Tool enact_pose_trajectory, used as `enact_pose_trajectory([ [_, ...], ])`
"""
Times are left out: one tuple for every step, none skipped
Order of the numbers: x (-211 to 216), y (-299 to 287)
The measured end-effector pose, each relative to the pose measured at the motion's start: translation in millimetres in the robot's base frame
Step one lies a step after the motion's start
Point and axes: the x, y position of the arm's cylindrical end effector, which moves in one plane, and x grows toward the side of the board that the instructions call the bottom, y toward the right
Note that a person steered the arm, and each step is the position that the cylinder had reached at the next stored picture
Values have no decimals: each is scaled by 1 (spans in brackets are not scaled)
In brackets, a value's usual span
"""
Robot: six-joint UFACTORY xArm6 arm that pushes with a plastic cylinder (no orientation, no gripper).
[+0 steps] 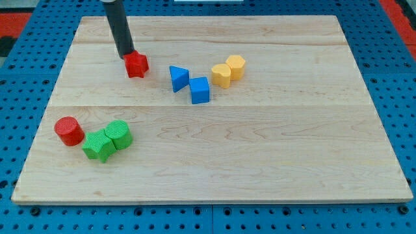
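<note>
Your view: my tip (125, 54) touching the red block (136, 65), rod's upper end cut off, no fingers, no legible writing.

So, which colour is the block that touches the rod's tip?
Red, seen in the camera view; my tip is at its upper-left edge.

My tip (125, 54) sits in the upper left of the frame, touching the upper left edge of the red block (136, 65). To that block's right, near the upper middle of the worktop (260, 169), lie the blue triangular block (179, 78) and, just below and right of it, the blue cube (200, 90). Further right, the yellow block (221, 76) touches a second yellow block (236, 67) above and to its right. In the lower left, the red cylinder (69, 130) lies left of the green block (99, 145), which touches the green cylinder (119, 134).
</note>
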Motion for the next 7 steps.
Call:
enact_pose_trajectory([
  [3,1],
  [-9,1],
  [-9,13],
  [25,24],
  [75,21],
  [116,18],
  [149,18],
])
